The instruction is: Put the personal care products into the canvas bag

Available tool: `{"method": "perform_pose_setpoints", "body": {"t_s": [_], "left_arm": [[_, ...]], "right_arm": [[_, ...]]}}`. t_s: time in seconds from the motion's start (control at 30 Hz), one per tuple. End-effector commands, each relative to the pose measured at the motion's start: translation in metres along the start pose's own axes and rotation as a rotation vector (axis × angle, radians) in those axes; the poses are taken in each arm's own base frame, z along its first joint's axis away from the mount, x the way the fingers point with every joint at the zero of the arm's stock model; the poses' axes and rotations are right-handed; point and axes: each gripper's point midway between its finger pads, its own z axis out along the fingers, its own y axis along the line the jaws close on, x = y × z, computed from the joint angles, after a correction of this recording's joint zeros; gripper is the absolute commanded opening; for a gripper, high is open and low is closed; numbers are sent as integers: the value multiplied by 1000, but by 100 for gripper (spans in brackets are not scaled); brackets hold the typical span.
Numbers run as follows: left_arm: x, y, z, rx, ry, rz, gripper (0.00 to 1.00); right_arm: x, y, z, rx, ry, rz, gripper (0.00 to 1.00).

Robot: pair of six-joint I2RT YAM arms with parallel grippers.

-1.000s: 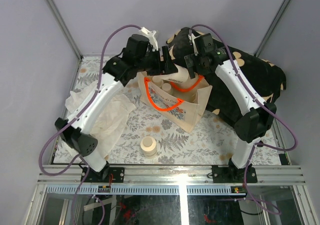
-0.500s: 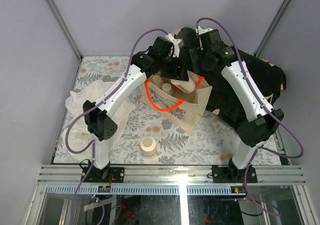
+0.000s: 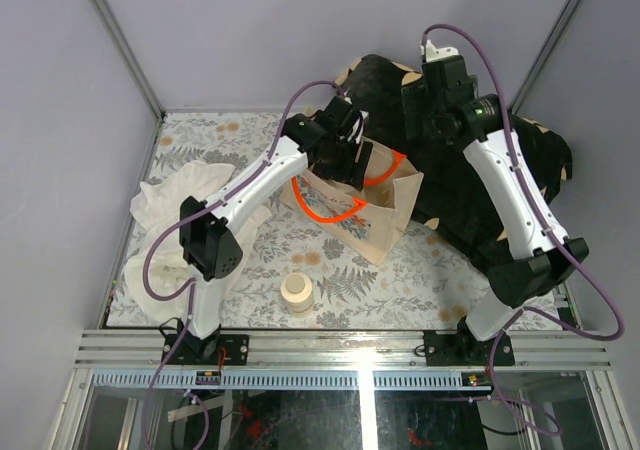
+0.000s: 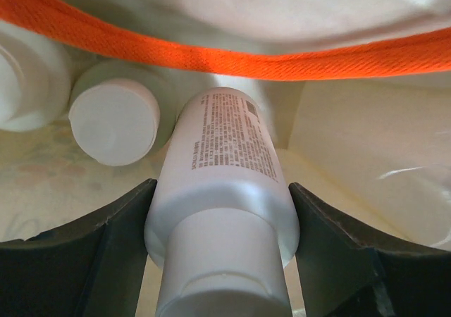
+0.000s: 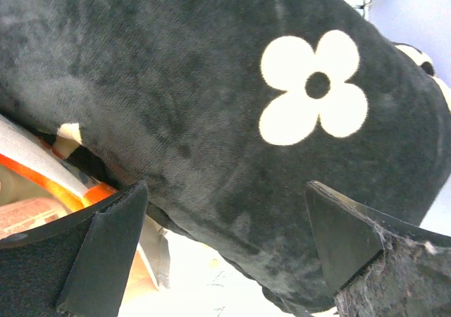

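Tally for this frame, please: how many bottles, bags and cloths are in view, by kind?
Bottles: 4, namely held bottle in the left gripper, bagged bottles inside the canvas bag, loose bottle on the table
Canvas bags: 1
White plastic bag: 1
Black flowered cloth: 1
Total: 7

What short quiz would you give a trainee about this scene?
1. True or false: the right gripper holds something.
2. Where is the bottle that the left gripper grips? A: on the table. B: inside the canvas bag. C: on the black cloth.
3. How many bottles stand outside the bag?
Key: 1 false, it is open and holds nothing. 2 B. 3 one, the lone bottle near the arm bases.
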Motion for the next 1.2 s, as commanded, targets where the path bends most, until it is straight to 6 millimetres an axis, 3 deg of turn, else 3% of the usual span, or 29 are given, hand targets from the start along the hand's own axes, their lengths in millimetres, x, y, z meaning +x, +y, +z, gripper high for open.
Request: {"method": "perform_pose_setpoints", "body": {"t_s": [0.0, 0.6, 0.77, 1.1, 1.17], "left_arm": [[-8, 15, -11, -79, -54, 30, 0], [-9, 51, 32, -266, -2, 96, 1], [-16, 42, 29, -222, -27, 98, 28], [-42, 12, 5, -86, -127, 98, 92], [-47, 6, -1, -60, -147, 99, 100]], "right_arm": [[-20, -25, -24, 74, -96, 76, 99], [0, -27, -25, 82, -46, 63, 99], [2, -26, -25, 77, -43, 59, 99], [1, -15, -19, 28, -36, 54, 99], [1, -13, -17, 16, -33, 53, 99]]}}
